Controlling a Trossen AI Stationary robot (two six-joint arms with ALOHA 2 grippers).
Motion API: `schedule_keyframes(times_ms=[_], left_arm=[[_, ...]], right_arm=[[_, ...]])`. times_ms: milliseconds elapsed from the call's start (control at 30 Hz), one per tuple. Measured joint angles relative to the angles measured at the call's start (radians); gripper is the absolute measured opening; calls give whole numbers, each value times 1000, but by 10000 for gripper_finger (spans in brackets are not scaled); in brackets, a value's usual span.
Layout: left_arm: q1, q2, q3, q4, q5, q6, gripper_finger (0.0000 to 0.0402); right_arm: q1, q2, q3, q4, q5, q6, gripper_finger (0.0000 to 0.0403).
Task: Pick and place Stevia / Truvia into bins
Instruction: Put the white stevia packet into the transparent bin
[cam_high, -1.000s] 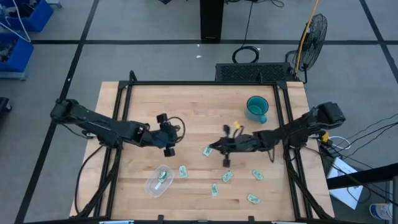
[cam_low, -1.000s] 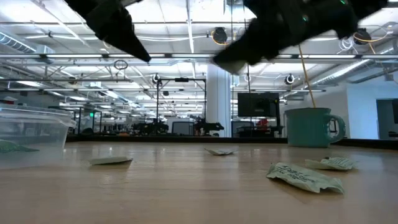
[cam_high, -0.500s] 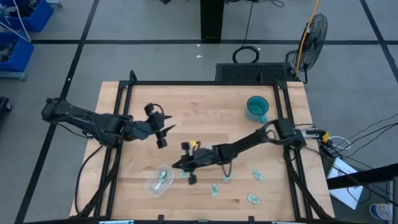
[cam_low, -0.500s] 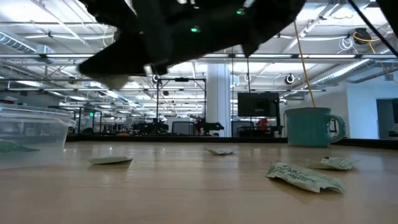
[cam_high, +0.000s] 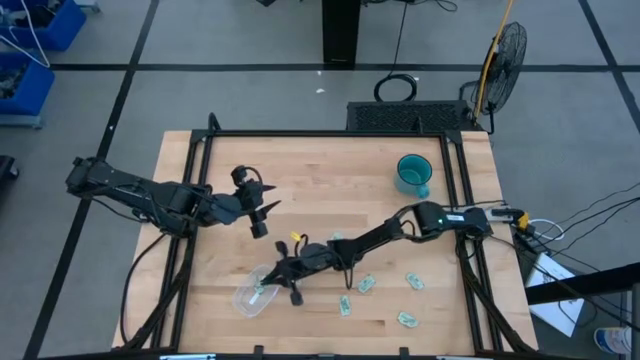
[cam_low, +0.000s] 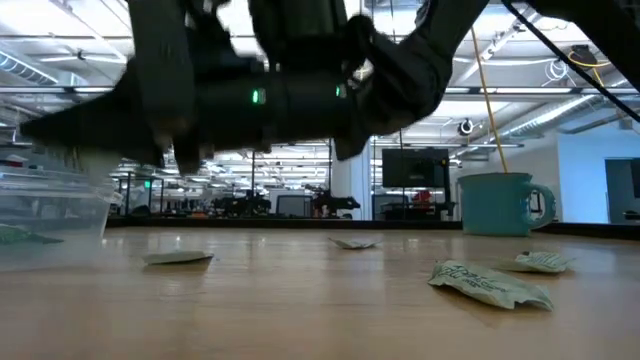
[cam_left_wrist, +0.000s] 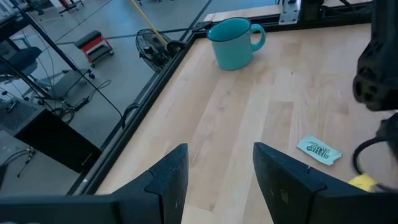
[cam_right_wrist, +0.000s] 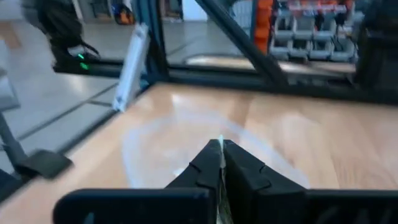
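The right gripper (cam_right_wrist: 221, 163) is clenched on 1 sachet (cam_right_wrist: 219, 149), a thin edge pinched between its tips, held over the clear tub (cam_high: 255, 291) near the table's (cam_high: 320, 170) front edge so it can drop in. About 5 sachets lie loose beside it. Farther back, the left gripper (cam_left_wrist: 214, 171) hangs released, out of the way.
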Motion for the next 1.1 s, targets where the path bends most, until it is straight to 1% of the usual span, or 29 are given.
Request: schedule_keyframes(times_ms=[100, 233, 400, 467, 567, 633, 700, 767, 867, 1000, 1100], left_arm=[[0, 0, 0, 0, 0, 0, 186], [0, 0, 0, -2, 0, 0, 186], [0, 0, 0, -7, 0, -1, 186], [0, 0, 0, -7, 1, -1, 186], [0, 0, 0, -7, 1, -1, 186], [0, 0, 0, -12, 2, -2, 186], [0, 0, 0, -24, 7, -5, 186], [0, 0, 0, -38, 35, -17, 186], [0, 1, 0, -41, 114, -28, 186], [0, 5, 0, -50, 260, -42, 186], [-3, 14, 0, -59, 333, -45, 186]], right_arm=[[-4, 11, -1, -22, 3, 3, 28], [-1, 3, 0, -33, 2, -27, 67], [-4, 0, 0, 11, -1, -32, 111], [-5, -6, 0, 33, -1, -37, 121], [-1, -47, -1, 4, -1, -88, 128], [4, -96, -7, -49, -1, -147, 129], [10, -145, -16, -133, -1, -206, 128], [15, -202, -31, -256, 3, -250, 124], [22, -285, -35, -488, 3, -256, 117], [29, -386, -34, -787, 3, -177, 111], [40, -431, -35, -982, 19, -109, 110]])
